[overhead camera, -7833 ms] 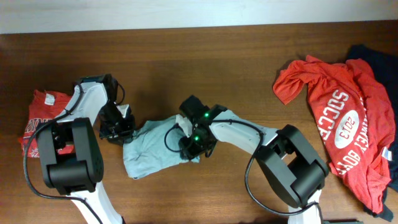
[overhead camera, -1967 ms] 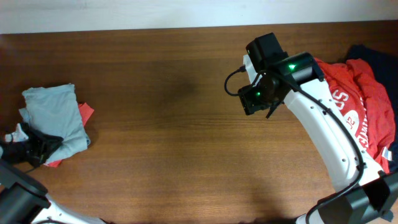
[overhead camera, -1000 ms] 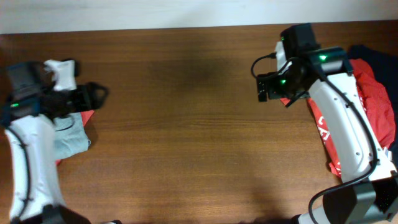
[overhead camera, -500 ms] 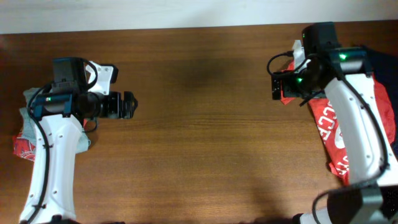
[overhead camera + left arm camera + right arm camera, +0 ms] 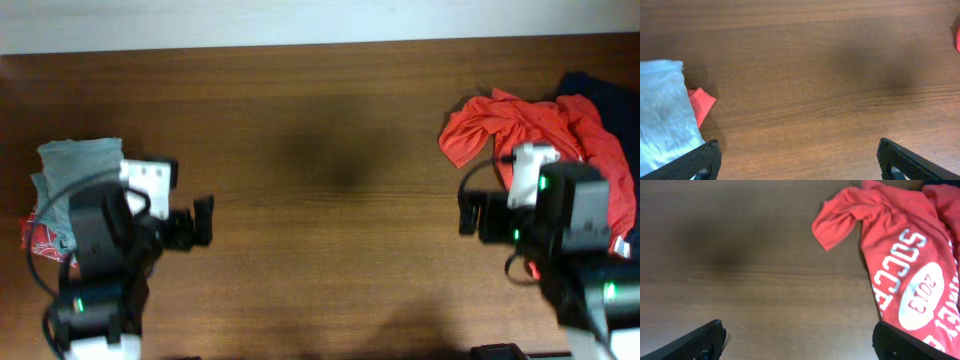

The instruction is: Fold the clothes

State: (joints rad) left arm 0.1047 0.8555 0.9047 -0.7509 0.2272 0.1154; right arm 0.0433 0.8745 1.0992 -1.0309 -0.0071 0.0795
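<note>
**Both pincers wide and empty above the brown wooden bench [image 5: 320,150], with one garment pile to each side.**
The left pincer [image 5: 800,167] is spread to the lower corners of its wrist view and nothing is gripped. The folded pale grey-blue cloth garment [image 5: 662,115] is stacked on a folded red cloth [image 5: 700,102] just to that pincer's left, and is judged to be set aside as finished. The right pincer [image 5: 800,347] is likewise spread wide and empty. The crumpled red T-shirt with white soccer lettering [image 5: 900,265] is heaped ahead of it and to its right, apart from the jaws. The shirt lies partly over what appears to be a dark navy garment [image 5: 600,95], poorly seen at the edge. It is judged the next piece to be folded.
</note>
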